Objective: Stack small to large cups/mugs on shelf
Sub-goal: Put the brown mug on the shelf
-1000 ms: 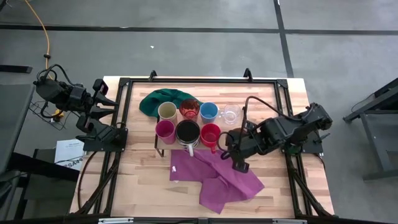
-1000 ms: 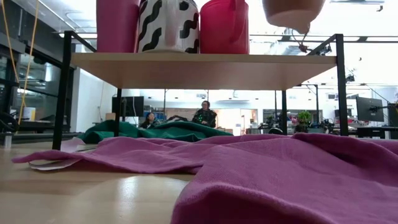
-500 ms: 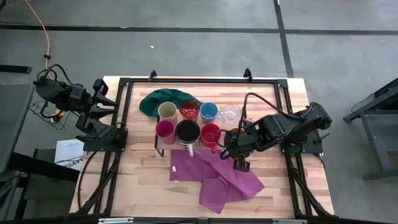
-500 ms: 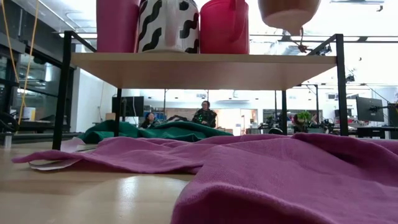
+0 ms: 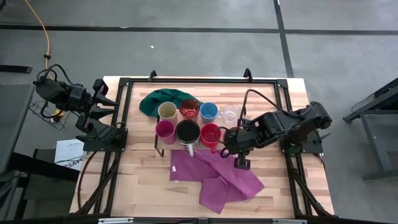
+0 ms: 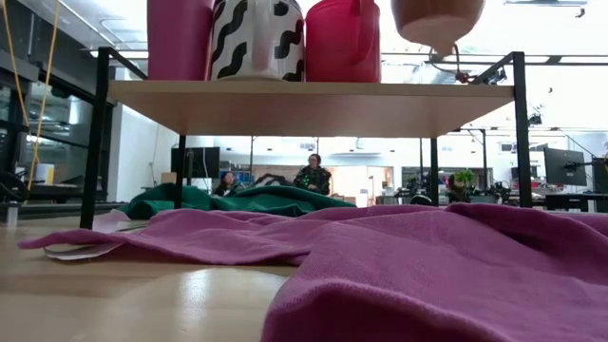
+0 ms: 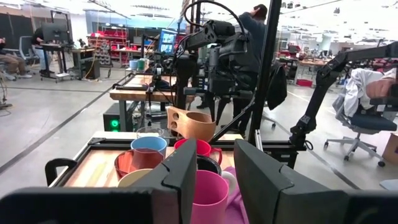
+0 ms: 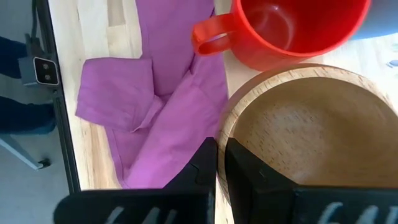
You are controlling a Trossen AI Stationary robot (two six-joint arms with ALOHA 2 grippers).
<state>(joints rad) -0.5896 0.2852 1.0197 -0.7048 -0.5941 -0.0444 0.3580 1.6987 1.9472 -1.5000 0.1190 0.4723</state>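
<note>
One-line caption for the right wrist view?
Right gripper shut on the wooden cup's rim, holding it beside the red mug, above the purple cloth.

arms: dark, jointed | cables: black loops | right tool: flat black fingers

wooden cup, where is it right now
The wooden cup is off the shelf, held in the right gripper's shut jaws. In the low view it hangs above the shelf's right end, beside the red mug.
</note>
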